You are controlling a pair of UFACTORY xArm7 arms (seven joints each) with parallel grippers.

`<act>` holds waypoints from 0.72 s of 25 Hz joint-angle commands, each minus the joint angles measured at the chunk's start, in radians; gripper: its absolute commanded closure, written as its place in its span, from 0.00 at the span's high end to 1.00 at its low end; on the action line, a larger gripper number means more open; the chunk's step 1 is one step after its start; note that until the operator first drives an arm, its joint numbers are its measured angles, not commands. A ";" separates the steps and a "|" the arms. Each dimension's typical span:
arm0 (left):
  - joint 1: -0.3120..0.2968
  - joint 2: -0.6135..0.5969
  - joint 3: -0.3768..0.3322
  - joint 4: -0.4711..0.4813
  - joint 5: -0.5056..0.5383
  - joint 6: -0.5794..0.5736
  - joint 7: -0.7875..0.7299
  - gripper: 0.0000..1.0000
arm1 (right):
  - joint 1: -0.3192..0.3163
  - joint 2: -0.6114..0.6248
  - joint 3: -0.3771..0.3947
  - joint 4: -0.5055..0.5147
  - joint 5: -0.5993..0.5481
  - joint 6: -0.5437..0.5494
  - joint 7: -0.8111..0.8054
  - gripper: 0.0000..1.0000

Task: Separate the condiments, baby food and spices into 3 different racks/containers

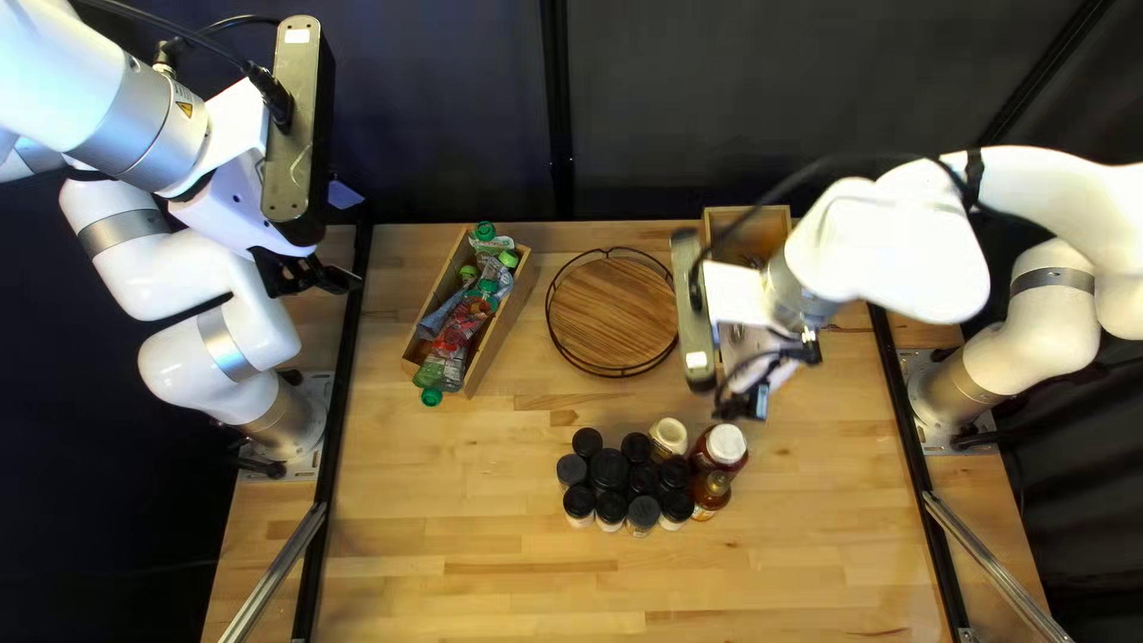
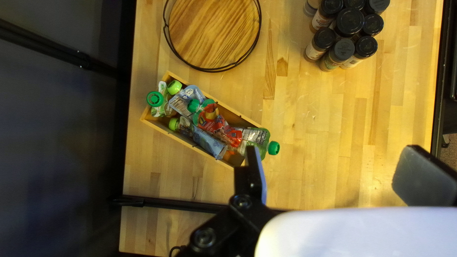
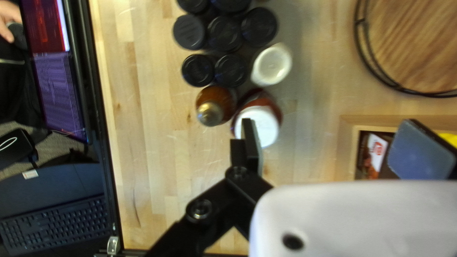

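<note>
My left gripper [image 1: 319, 276], raised at the left of the top left view, is open and empty in the left wrist view [image 2: 333, 154]. My right gripper [image 1: 744, 403] hangs near the jars, its fingers apart [image 3: 328, 128]; one fingertip overlaps the white lid of a red-brown jar [image 3: 259, 124]. Beside that jar are an amber bottle [image 3: 215, 105] and a cream-lidded jar [image 3: 271, 64]. Black-lidded spice jars [image 1: 609, 469] stand grouped alongside. Baby food pouches [image 1: 462, 322] fill a wooden box [image 1: 497, 336]. A round wooden rack [image 1: 612, 312] has a bare base.
Another wooden box [image 1: 747, 217], partly hidden by my right arm, holds some packets [image 3: 376, 151] at the table's far side. In the right wrist view, a person's hand [image 3: 5, 21], a screen and a keyboard [image 3: 57, 221] lie beyond the table's edge.
</note>
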 commanded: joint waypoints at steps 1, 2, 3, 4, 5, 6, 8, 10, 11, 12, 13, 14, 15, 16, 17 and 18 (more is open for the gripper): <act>0.000 0.000 0.000 0.000 0.000 0.000 0.000 1.00 | 0.050 -0.013 0.006 -0.035 0.005 0.027 -0.122 1.00; 0.000 0.000 0.000 0.000 0.000 0.000 0.000 1.00 | 0.053 -0.023 0.007 -0.034 0.000 0.034 -0.139 1.00; 0.000 0.000 0.000 0.000 0.000 0.000 0.000 1.00 | 0.056 -0.029 0.010 -0.038 -0.002 0.034 -0.151 1.00; 0.000 0.000 0.000 0.000 0.000 0.000 0.000 1.00 | 0.058 -0.044 0.018 -0.044 -0.013 0.033 -0.162 1.00; 0.000 0.000 0.000 0.000 0.000 0.000 0.000 1.00 | 0.059 -0.051 0.021 -0.047 -0.017 0.031 -0.166 1.00; 0.000 0.000 0.000 0.000 0.000 0.000 0.000 1.00 | 0.060 -0.066 0.028 -0.050 -0.027 0.028 -0.172 1.00; 0.000 0.000 0.000 0.000 0.000 0.000 0.000 1.00 | 0.059 -0.085 0.042 -0.056 -0.045 0.016 -0.162 1.00; 0.000 0.000 0.000 0.000 0.000 0.000 0.000 1.00 | 0.058 -0.106 0.059 -0.066 -0.066 -0.005 -0.146 1.00; 0.000 0.000 0.000 0.000 0.000 0.000 0.000 1.00 | 0.056 -0.120 0.071 -0.071 -0.084 -0.018 -0.127 1.00; 0.000 0.000 0.000 0.000 0.000 0.000 0.000 1.00 | 0.053 -0.131 0.083 -0.076 -0.103 -0.029 -0.105 1.00; 0.000 0.000 0.000 0.000 0.000 0.000 0.000 1.00 | 0.052 -0.137 0.090 -0.079 -0.114 -0.036 -0.091 1.00; 0.000 0.000 0.000 0.000 0.000 0.000 0.000 1.00 | 0.050 -0.145 0.098 -0.085 -0.129 -0.046 -0.074 1.00; 0.000 0.000 0.000 0.000 0.000 0.000 0.000 1.00 | 0.049 -0.147 0.100 -0.089 -0.133 -0.052 -0.069 1.00; 0.000 0.000 0.000 0.000 0.000 0.000 0.000 1.00 | 0.048 -0.150 0.104 -0.100 -0.143 -0.068 -0.059 1.00; 0.000 0.000 0.000 0.000 0.000 0.000 0.000 1.00 | 0.046 -0.154 0.105 -0.109 -0.148 -0.085 -0.057 1.00; 0.000 0.000 0.000 0.000 0.000 0.000 0.000 1.00 | 0.045 -0.155 0.107 -0.113 -0.151 -0.092 -0.054 1.00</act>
